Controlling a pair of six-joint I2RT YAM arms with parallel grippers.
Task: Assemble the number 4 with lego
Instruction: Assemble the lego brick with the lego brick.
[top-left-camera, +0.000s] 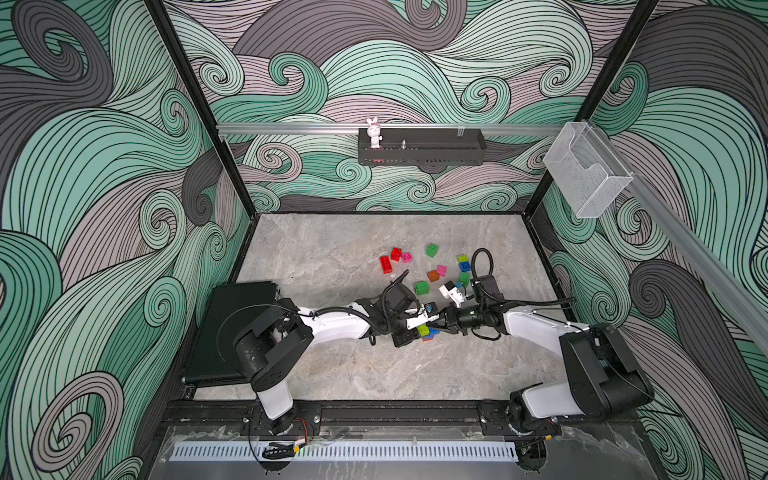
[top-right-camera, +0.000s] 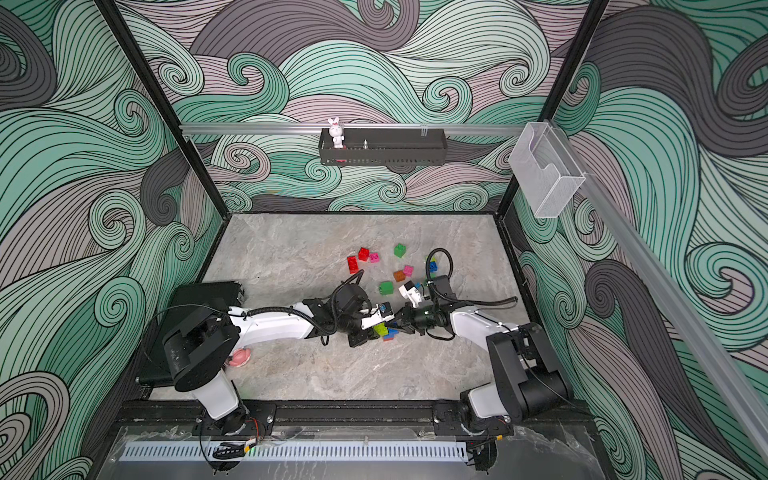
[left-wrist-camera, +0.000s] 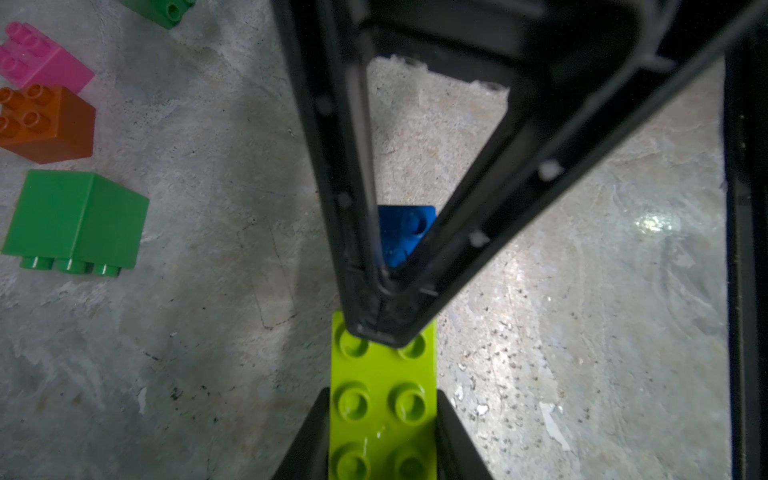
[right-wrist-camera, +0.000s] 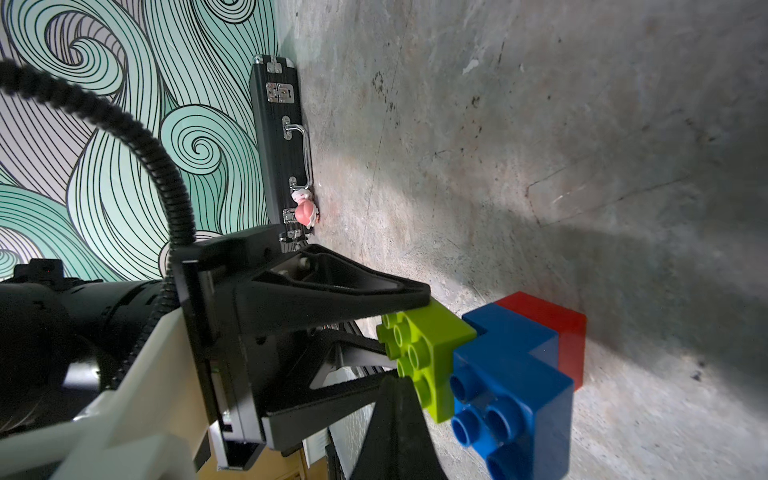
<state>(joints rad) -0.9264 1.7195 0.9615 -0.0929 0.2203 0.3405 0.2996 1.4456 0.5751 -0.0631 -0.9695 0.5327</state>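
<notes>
Fingers (right-wrist-camera: 332, 307) of the left gripper (left-wrist-camera: 382, 419) clamp the lime brick (left-wrist-camera: 382, 374) by its sides; the right gripper (left-wrist-camera: 385, 330), pinched shut, rests its tips on that brick's studs. Lime joins blue bricks (right-wrist-camera: 511, 374) and a red brick (right-wrist-camera: 552, 324) on the table (top-left-camera: 332, 257), at 6 o'clock from the loose bricks (top-left-camera: 422, 287).

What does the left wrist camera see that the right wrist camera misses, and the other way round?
Only the left wrist view: a loose pink brick, an orange brick and a green brick lying on its side. Only the right wrist view: a red brick against the blue brick, plus a black case with a small pink figurine beside it. Both: the lime brick clamped in the left gripper, next to the blue brick.
</notes>
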